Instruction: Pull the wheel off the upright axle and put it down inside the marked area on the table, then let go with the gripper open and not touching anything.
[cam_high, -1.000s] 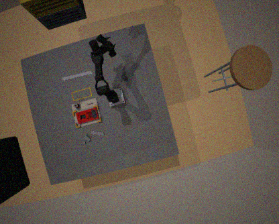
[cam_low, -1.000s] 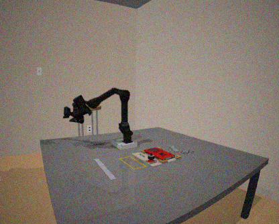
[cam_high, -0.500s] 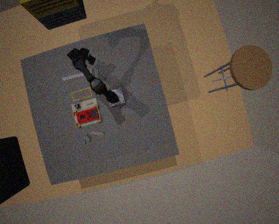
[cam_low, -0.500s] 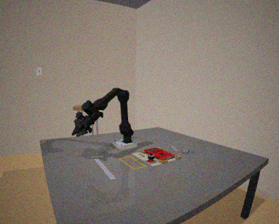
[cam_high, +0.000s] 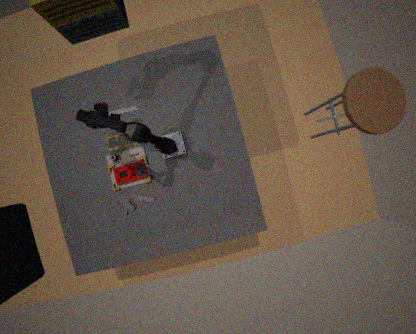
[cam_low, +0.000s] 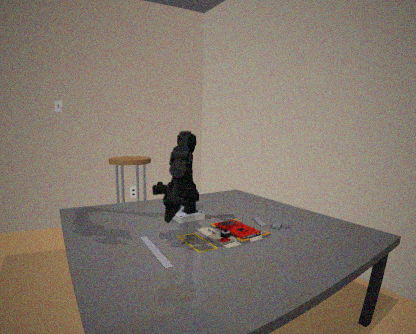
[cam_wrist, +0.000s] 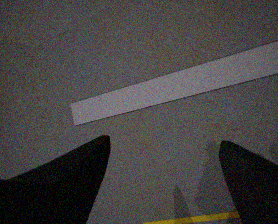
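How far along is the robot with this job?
Nothing finished yet. The black parallel-jaw gripper, open and empty, hovers near a white strip. The small dark wheel sits unlifted by the red board; pulling it off, placing it in the yellow-outlined rectangle and releasing remain.
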